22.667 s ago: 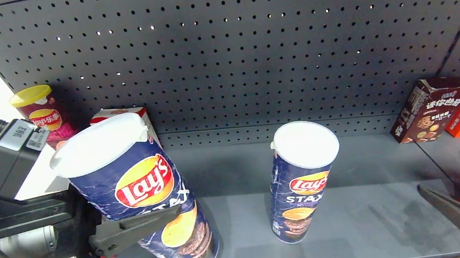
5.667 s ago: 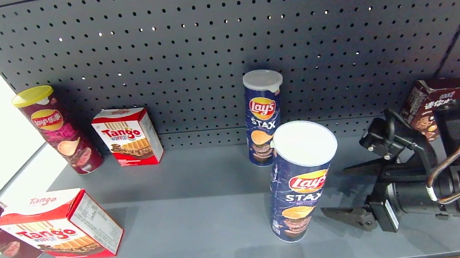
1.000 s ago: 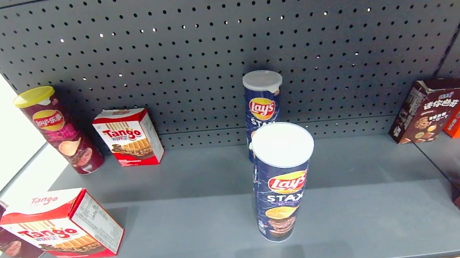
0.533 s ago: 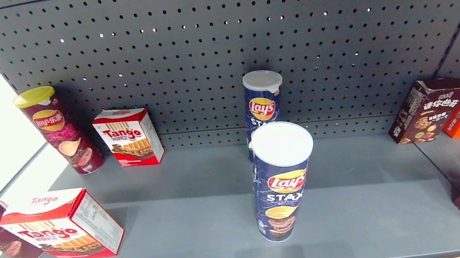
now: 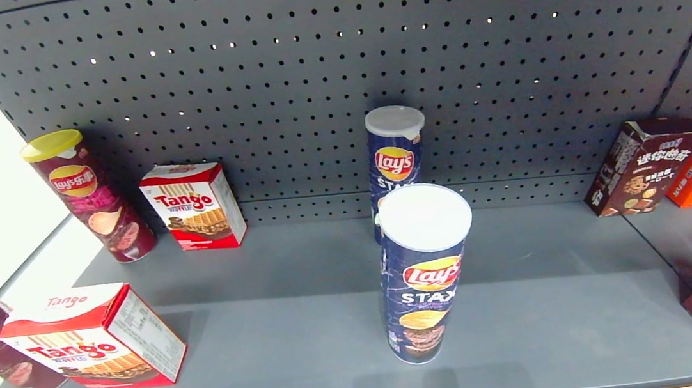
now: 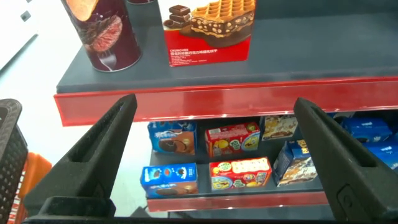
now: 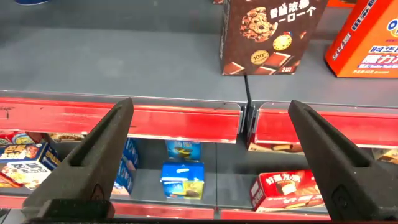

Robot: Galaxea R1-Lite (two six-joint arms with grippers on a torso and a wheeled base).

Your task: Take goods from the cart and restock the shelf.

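Left gripper (image 6: 211,155): two dark, wedge-shaped fingers (image 6: 87,165) spread wide apart, one on each side of the wrist camera's field, their tips pointing forward. Right gripper (image 7: 208,155): same pose, with its fingers (image 7: 336,158) parted widely and the tips directed forward. Both grippers are held roughly level, each finger's flat inner face turned toward its partner.

Front can (image 5: 422,276) before rear can (image 5: 395,157) on shelf (image 5: 284,335); rear wafer box (image 5: 193,207) to their left.
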